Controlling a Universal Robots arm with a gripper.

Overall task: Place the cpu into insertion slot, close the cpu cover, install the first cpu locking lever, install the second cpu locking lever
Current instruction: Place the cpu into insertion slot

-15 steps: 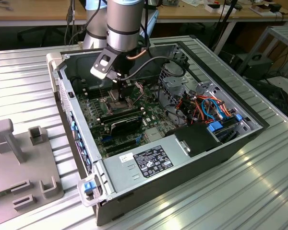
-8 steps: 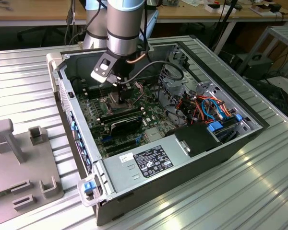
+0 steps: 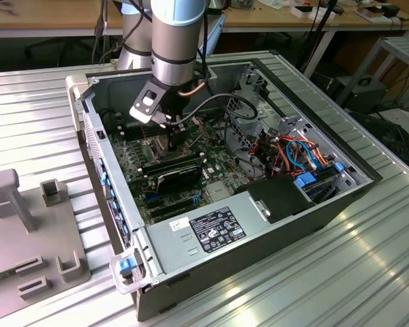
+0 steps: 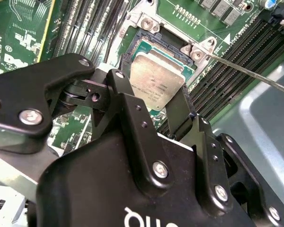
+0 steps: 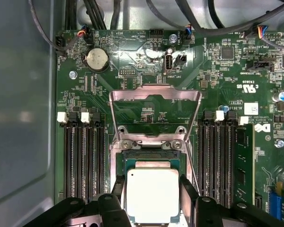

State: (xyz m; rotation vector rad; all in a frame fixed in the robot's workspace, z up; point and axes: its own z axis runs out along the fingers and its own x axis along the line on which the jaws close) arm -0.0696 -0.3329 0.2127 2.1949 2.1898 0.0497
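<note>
Cpu (image 5: 153,196): one, in gripper (image 5: 153,187), over insertion slot (image 5: 135,153).

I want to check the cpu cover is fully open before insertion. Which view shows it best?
The first wrist view: the cpu cover stands raised, whole frame visible. The second wrist view catches just its hinge end; in the exterior view it shows only small.

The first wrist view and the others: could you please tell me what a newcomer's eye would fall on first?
The silvery cpu draws the eye first, gripped by the black hand over the insertion slot in both wrist views. Beyond the slot, the cpu cover stands hinged open. In the exterior view, the arm reaches down into an open computer case.
</note>
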